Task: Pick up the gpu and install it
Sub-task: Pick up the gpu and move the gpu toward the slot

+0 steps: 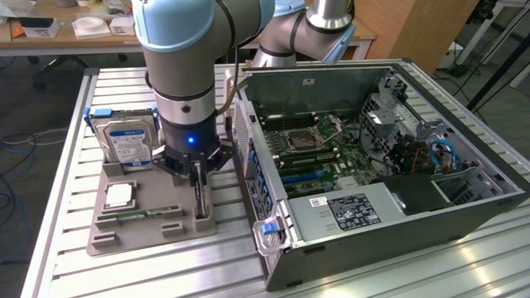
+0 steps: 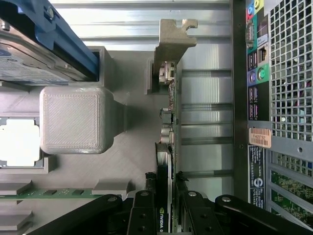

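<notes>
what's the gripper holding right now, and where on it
The gpu: the gripper is shut on its long top edge, well away from the metal bracket; the card stands in the grey holder.

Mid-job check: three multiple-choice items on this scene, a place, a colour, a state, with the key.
1. Where is the gpu? A. on edge in the grey holder beside the computer case; B. plugged in inside the case; C. held up in the air.
2. What colour are the clips on the hard drive? A. red; B. blue; C. yellow.
3. How is the case's side? A. closed; B. open; C. covered with cloth.
Key: 1 A, the card stands in the holder under the end effector; 2 B, blue shows at its top edge; 3 B, the motherboard lies bare.
</notes>
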Controlling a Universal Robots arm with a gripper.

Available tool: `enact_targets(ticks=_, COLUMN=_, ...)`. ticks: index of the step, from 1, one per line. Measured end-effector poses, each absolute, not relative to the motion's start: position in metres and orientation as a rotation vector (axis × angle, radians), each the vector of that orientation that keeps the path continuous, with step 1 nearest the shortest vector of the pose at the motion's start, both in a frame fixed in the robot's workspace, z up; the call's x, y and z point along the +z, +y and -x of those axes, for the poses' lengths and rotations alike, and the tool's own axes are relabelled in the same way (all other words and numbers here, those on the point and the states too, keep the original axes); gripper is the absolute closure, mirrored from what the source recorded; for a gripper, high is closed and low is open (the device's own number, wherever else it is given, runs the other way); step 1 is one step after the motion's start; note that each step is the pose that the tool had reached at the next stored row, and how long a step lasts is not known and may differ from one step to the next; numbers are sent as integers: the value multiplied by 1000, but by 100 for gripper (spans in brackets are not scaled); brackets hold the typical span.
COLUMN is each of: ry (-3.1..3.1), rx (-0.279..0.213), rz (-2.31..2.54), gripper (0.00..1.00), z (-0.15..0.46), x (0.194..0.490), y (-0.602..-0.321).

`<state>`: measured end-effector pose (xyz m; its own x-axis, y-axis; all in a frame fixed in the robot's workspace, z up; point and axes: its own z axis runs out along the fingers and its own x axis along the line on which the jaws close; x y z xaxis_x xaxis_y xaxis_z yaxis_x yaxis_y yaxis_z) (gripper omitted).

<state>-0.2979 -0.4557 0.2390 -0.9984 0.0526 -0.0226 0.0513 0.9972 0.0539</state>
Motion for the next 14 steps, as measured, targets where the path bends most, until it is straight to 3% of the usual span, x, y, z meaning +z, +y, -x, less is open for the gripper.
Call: enact_targets(ticks=14, ry=3115, rx=83, rz=-81, gripper=74, z=298, x=255, y=-456)
